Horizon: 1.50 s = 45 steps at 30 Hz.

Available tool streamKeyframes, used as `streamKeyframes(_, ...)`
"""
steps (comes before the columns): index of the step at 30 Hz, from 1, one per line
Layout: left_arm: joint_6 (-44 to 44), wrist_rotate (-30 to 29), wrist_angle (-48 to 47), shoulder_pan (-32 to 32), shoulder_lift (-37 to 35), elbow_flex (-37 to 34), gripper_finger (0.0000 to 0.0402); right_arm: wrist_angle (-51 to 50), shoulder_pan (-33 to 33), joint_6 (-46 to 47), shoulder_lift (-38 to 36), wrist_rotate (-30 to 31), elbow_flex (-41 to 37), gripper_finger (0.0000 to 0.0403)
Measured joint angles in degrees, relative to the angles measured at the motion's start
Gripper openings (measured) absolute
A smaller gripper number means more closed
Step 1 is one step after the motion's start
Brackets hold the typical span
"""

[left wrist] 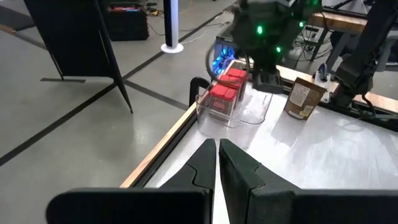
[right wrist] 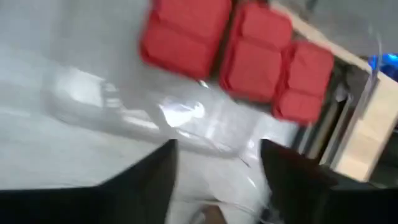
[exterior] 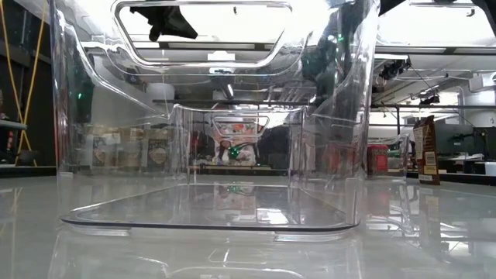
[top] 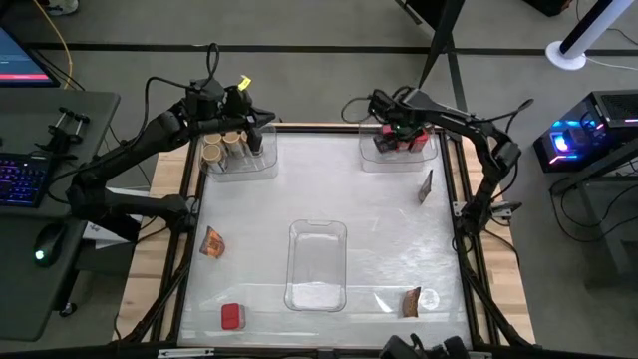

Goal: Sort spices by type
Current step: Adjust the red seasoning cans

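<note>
Three red boxy containers point(right wrist: 249, 56) stand side by side in the clear tray point(top: 424, 160) at the far right. My right gripper point(right wrist: 217, 155) hangs open just above that tray point(top: 399, 135), with nothing between its fingers. Round jars with tan lids point(top: 224, 150) stand in the far-left clear tray point(top: 244, 168). My left gripper point(left wrist: 217, 149) is shut and empty above that tray point(top: 257, 128). One more red container point(top: 231, 317) sits on the table near the front left. Orange-red packets lie at the left point(top: 211, 241) and the near right point(top: 412, 302). Another packet point(top: 426, 186) stands on edge at the right.
An empty clear tray point(top: 317, 264) stands in the middle of the table and fills the low view point(exterior: 209, 116). A wooden rim point(top: 159, 239) and dark frame bars run around the white tabletop. Desks with a keyboard and a computer stand beside the table.
</note>
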Motion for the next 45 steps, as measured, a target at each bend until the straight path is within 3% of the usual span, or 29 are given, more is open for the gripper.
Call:
streamKeyframes(4, 0.0, 0.0, 0.0, 0.0, 0.0, 0.0, 0.001, -1.5, -0.5, -1.0, -0.2, 0.2, -5.6, 0.006)
streamKeyframes(6, -0.1, 0.0, 0.0, 0.0, 0.0, 0.0, 0.001, -1.3, -1.0, -1.0, -0.4, 0.4, -8.3, 0.0018)
streamKeyframes(16, -1.5, -0.1, 0.0, 0.0, 0.0, 0.0, 0.001, 9.5, -6.0, 6.7, -0.4, 6.7, -12.4, 0.0005)
streamKeyframes(23, -2.1, -0.2, 0.0, 0.0, 0.0, 0.0, 0.001, 9.0, -9.0, 7.4, -0.4, 7.8, -12.4, 0.0001)
streamKeyframes(31, -2.5, -0.3, -0.1, 0.0, 0.0, 0.0, 0.001, 14.1, -9.1, 7.5, -0.4, 1.9, -12.4, 0.0001)
streamKeyframes(42, -2.5, -0.3, -0.6, 0.0, 0.0, 0.0, 0.001, 11.9, -7.4, 7.9, -4.2, 2.1, -11.9, 0.0)
streamKeyframes(45, -2.5, -0.8, -0.6, 0.0, 0.0, 0.0, 0.001, 17.3, -5.5, 8.4, -6.3, -3.6, -11.9, 0.0)
